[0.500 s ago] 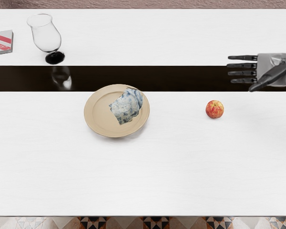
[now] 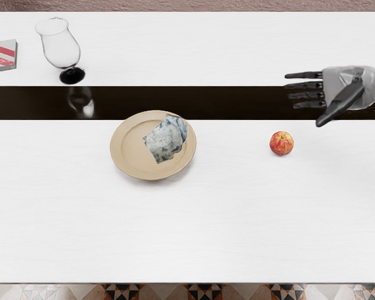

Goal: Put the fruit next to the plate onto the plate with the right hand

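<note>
A small red and yellow apple (image 2: pixel 281 143) lies on the white table, well to the right of the plate. The tan plate (image 2: pixel 126 156) sits left of centre with a blue and white crumpled cloth (image 2: pixel 165 139) lying on its right half. My right hand (image 2: pixel 309 94) comes in from the right edge, hovering over the dark strip up and to the right of the apple. Its fingers are stretched out towards the left and the thumb points down-left; it holds nothing. The left arm does not show.
A stemmed glass (image 2: pixel 60 47) stands at the back left, with a red-striped grey booklet (image 2: pixel 1 55) at the left edge. A dark glossy strip (image 2: pixel 175 103) runs across the table behind the plate.
The right hand has moved a little to the left, closer to the apple. The apple, plate and cloth stay where they were.
</note>
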